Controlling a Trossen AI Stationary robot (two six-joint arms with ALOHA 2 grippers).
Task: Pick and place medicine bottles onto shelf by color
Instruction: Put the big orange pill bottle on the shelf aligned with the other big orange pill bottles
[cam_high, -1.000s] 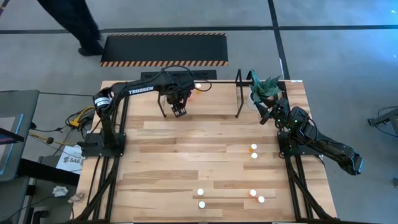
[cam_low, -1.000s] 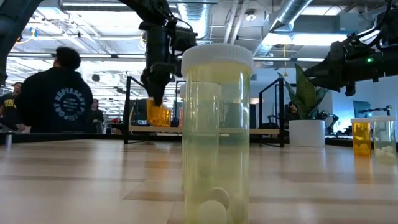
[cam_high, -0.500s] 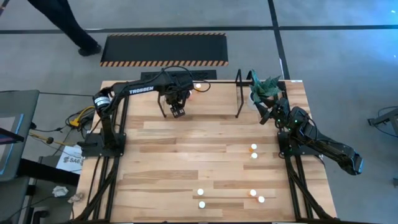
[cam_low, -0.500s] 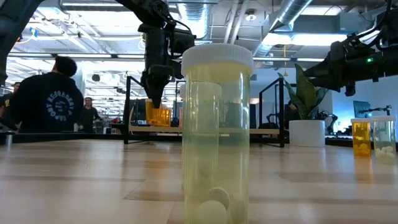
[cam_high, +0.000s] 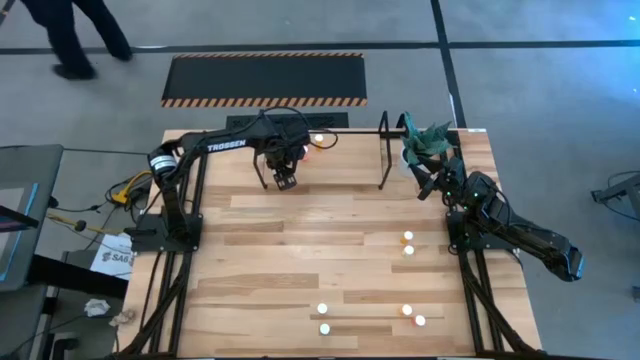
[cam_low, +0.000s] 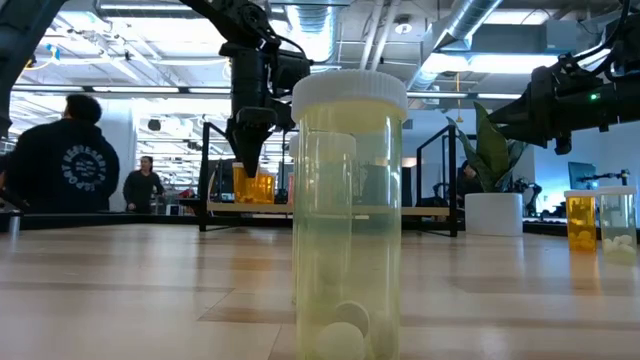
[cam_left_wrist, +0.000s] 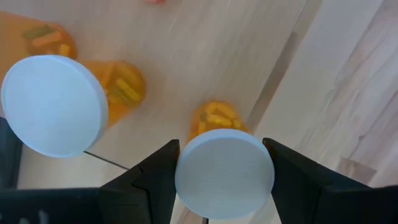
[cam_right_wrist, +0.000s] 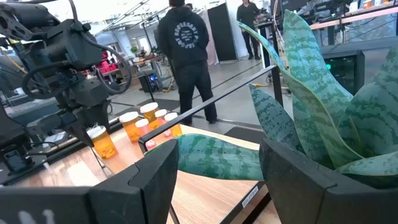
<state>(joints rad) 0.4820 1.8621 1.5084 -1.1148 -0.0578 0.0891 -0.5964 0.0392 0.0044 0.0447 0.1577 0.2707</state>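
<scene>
High view shows the left pincer (cam_high: 285, 181) at the shelf (cam_high: 383, 152), toward twelve o'clock on the bench (cam_high: 300, 260). Its fingers (cam_left_wrist: 155, 180) sit narrowly either side of an orange bottle (cam_left_wrist: 221, 168) with a white cap; contact cannot be told. More orange bottles (cam_right_wrist: 149, 121) stand on the shelf. The right pincer (cam_high: 428, 186) waits, spread wide, by the plant (cam_high: 428, 142) at two o'clock. Loose bottles (cam_high: 407, 243) lie toward five o'clock.

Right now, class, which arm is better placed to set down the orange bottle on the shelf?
Left. The left gripper already holds the orange medicine bottle over the shelf; the right gripper waits by the plant.
</scene>
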